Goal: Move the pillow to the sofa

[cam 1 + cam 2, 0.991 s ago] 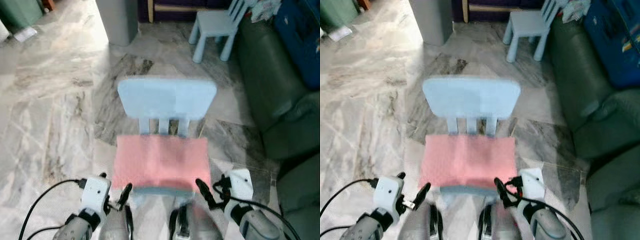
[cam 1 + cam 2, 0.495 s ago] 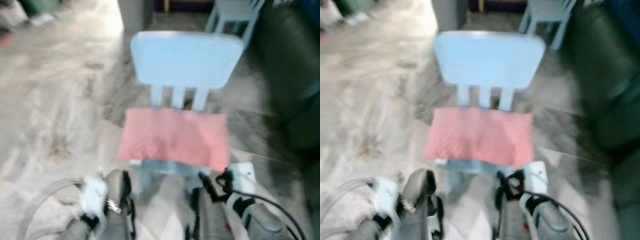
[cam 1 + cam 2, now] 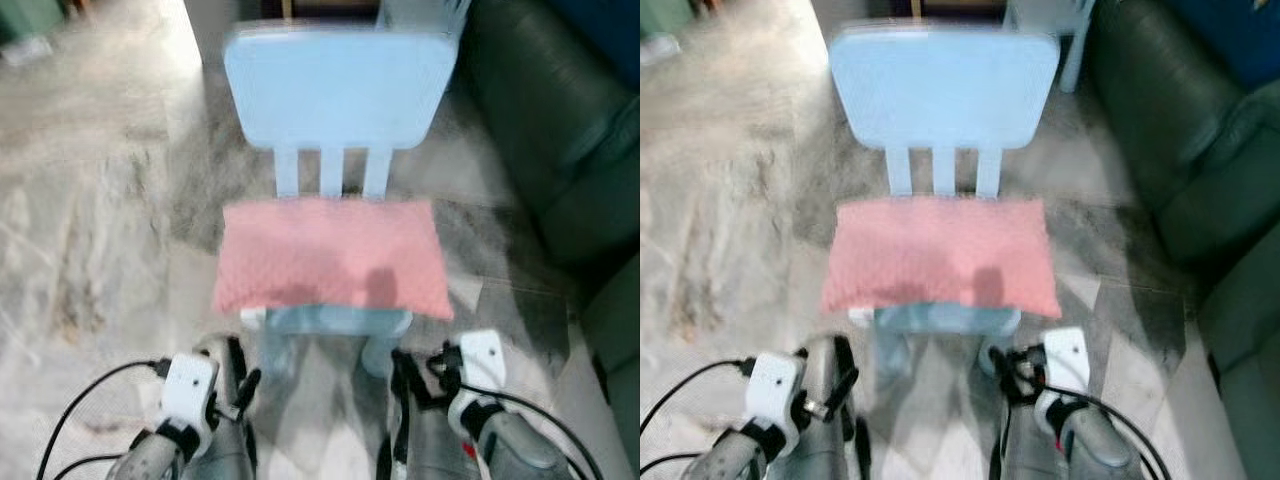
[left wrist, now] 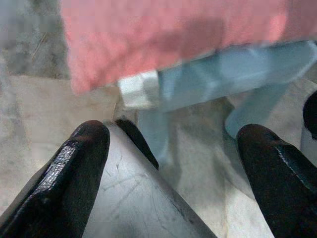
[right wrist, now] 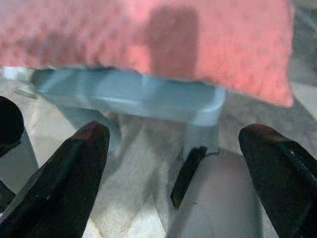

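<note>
Closer now than a second earlier, the robot faced the pink pillow (image 3: 330, 257) on the blue chair (image 3: 338, 90), left gripper (image 4: 176, 163) and right gripper (image 5: 173, 163) both spread wide and empty just short of it, so the grasp looked next.

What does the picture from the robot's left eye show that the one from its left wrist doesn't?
The left eye view takes in the chair's backrest, the dark sofa to the right, the marble floor and both end effectors, left and right, low before the seat. The left wrist view gives a close look at the left end effector's black fingers, spread apart, and the seat's underside with its legs. Both show the pink pillow lying on the blue chair.
</note>
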Robot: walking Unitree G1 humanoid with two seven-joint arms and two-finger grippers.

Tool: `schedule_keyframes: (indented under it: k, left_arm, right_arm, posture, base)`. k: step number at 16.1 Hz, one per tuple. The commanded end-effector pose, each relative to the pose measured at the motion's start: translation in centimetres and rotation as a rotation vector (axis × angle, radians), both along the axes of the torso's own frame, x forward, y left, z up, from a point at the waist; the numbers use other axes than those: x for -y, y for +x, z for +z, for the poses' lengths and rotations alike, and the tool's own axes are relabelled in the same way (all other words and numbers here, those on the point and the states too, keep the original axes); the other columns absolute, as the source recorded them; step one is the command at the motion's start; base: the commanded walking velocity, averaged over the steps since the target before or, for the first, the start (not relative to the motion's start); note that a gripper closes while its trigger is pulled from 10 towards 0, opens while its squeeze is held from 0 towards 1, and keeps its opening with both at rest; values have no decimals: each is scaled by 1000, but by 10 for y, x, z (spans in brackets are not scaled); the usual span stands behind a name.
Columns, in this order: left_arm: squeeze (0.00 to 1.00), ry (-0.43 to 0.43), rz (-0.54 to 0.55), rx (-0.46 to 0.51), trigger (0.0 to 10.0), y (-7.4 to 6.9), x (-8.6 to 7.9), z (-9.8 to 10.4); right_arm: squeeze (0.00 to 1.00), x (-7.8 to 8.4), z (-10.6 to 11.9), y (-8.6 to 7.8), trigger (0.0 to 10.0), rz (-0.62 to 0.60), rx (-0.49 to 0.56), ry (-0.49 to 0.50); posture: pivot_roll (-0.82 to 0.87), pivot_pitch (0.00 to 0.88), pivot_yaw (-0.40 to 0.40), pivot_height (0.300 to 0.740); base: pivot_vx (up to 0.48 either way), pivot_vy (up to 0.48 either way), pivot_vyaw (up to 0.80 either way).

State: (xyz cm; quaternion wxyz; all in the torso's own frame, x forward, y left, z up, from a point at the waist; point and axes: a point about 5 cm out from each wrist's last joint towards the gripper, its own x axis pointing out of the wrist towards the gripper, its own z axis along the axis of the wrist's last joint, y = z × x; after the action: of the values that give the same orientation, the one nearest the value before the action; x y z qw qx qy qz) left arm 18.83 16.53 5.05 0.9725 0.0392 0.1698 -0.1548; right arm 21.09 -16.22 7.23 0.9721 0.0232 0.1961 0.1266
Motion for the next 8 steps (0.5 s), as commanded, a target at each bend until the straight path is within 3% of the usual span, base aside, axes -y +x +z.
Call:
schedule_keyframes:
  k: [1,6,8]
  left_arm:
    - [0,0,15,-11,10000,-1,-2,-1]
    - [0,-10,41,0,10000,5,-3,3]
    - [0,-17,68,60,10000,18,-2,16]
  right_arm:
    - [0,2,-2,-1,10000,-13,-12,-6]
    - [0,2,-2,1,10000,-12,-5,-6]
    - [0,0,7,11,10000,-3,41,-7]
  posture:
    - [15,276,-5,440]
    - [14,271,-3,392]
    - [11,254,-2,373]
  base:
    - [0,0,0]
    - [0,0,0]
    - [0,0,0]
